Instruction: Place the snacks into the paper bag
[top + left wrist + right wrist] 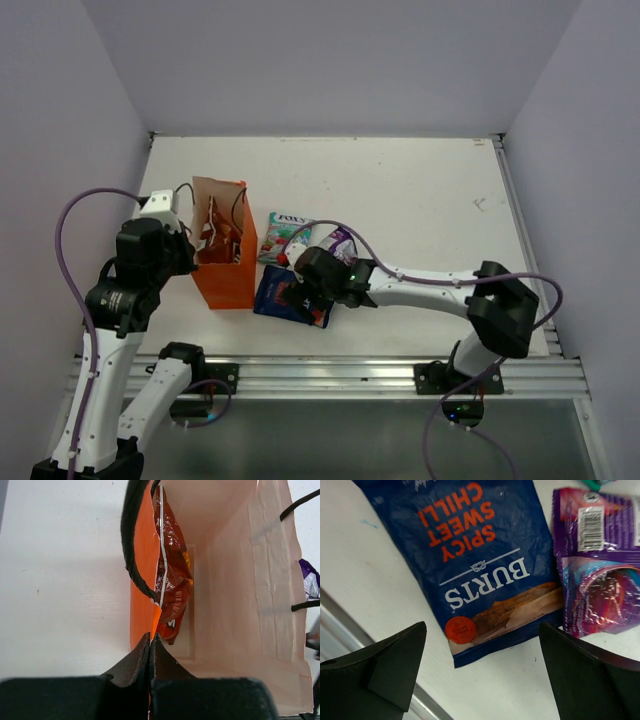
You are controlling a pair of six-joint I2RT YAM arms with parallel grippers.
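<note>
Blue crisp bag [485,565] beneath spread right end effector [482,625], left end effector [150,638] pinched on paper bag [225,590] rim

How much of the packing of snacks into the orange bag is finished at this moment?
One of four is done: the red-orange packet sits inside the paper bag. In hand: the left gripper is shut on the bag's wall, and the right gripper hangs open over the blue packet, holding nothing. Remaining: the blue packet, the purple packet and the sweets packet lie on the table.
</note>
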